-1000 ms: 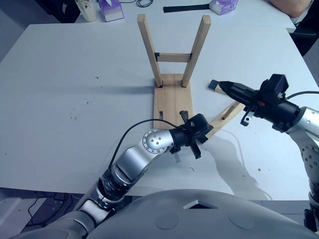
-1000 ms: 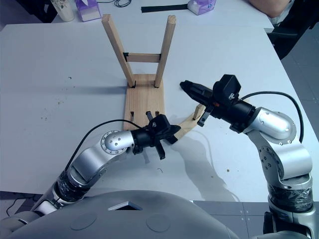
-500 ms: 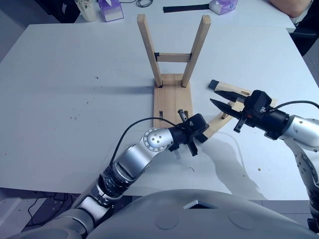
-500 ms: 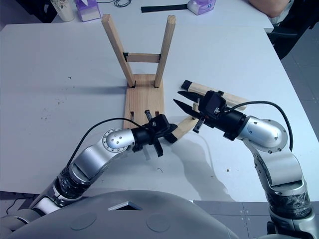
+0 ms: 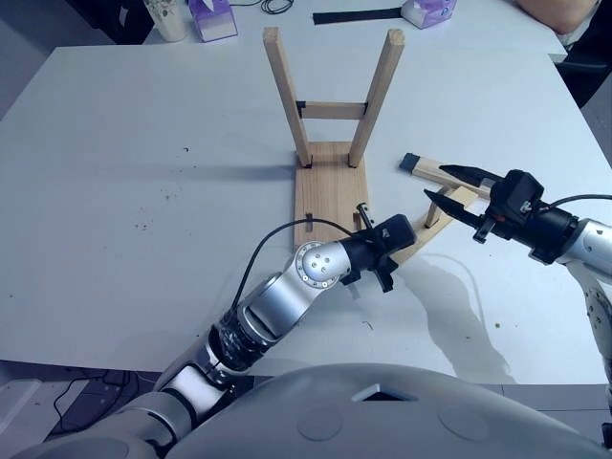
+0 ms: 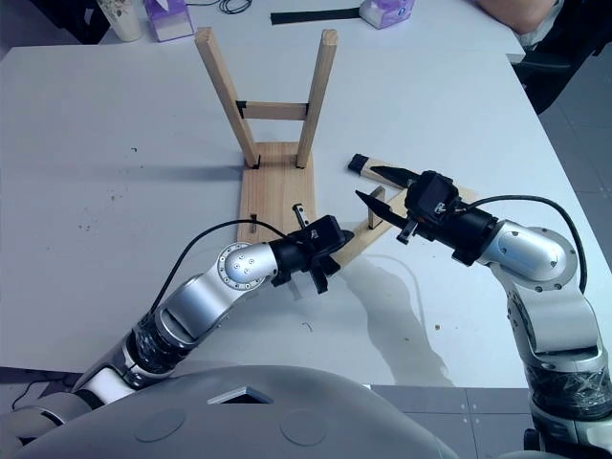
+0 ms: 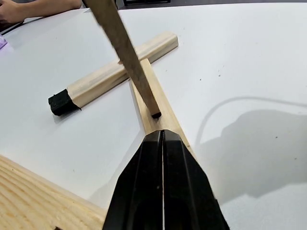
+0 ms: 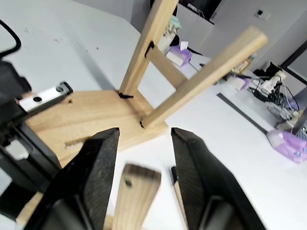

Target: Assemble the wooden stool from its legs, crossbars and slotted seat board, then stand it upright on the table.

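Right of the board [image 5: 320, 191], the loose leg [image 5: 411, 243] pokes its crossbar [image 8: 136, 189] up inside the partly open right gripper [image 8: 144, 134]; left gripper [image 7: 162, 136] clenched.

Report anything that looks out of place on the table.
Beside the seat board, the black-capped leg lies crosswise against the other loose leg, from which a crossbar juts up tilted, its top joined to nothing. They look unassembled, not a finished pair.

The white table [image 5: 115, 143] extends well beyond the left gripper [image 7: 162, 136] and the right gripper [image 8: 144, 134], its far edge carrying a purple tissue box [image 5: 212, 17], a patterned cup [image 5: 167, 17] and a black strap [image 5: 356, 15], with grey floor [image 6: 583, 115] outboard of the right gripper.
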Controlling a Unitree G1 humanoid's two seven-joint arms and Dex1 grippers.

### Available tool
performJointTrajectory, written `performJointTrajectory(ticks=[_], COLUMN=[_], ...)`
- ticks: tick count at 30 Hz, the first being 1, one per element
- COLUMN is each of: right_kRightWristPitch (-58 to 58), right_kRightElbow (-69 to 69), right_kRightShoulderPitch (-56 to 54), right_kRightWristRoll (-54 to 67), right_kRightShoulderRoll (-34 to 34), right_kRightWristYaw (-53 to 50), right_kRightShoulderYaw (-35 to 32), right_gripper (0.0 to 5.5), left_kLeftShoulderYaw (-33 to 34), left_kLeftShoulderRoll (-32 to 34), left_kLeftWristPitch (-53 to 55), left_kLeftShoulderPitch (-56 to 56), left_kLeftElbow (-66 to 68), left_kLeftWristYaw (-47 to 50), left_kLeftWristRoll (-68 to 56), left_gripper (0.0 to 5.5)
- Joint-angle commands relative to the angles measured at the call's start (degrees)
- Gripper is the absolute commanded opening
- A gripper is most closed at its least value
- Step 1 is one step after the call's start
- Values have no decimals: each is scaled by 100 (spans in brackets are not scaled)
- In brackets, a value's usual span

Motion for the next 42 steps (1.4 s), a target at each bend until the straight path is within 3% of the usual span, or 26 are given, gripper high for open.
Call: performJointTrajectory(ticks=[1, 12, 42], right_kRightWristPitch=[-156, -187, -274], right_kRightElbow=[164, 333, 629], right_kRightShoulderPitch=[66, -73, -142], right_kRightWristRoll=[-144, -271, -320], right_kRightShoulderRoll=[73, 191, 156], right_kRightWristYaw=[-2, -90, -141], right_kRightShoulderYaw=[67, 161, -59], right_gripper=[198, 198, 198], left_kLeftShoulderYaw=[-99, -360, -270], left_kLeftShoulderRoll=[7, 89, 108], left_kLeftWristPitch=[-46, 112, 410], left_kLeftShoulderPitch=[79, 384, 591], left_kLeftElbow=[94, 311, 127], left_kLeftWristYaw=[-23, -79, -184], left_kLeftWristRoll=[105, 239, 178], left_gripper=[0, 0, 0])
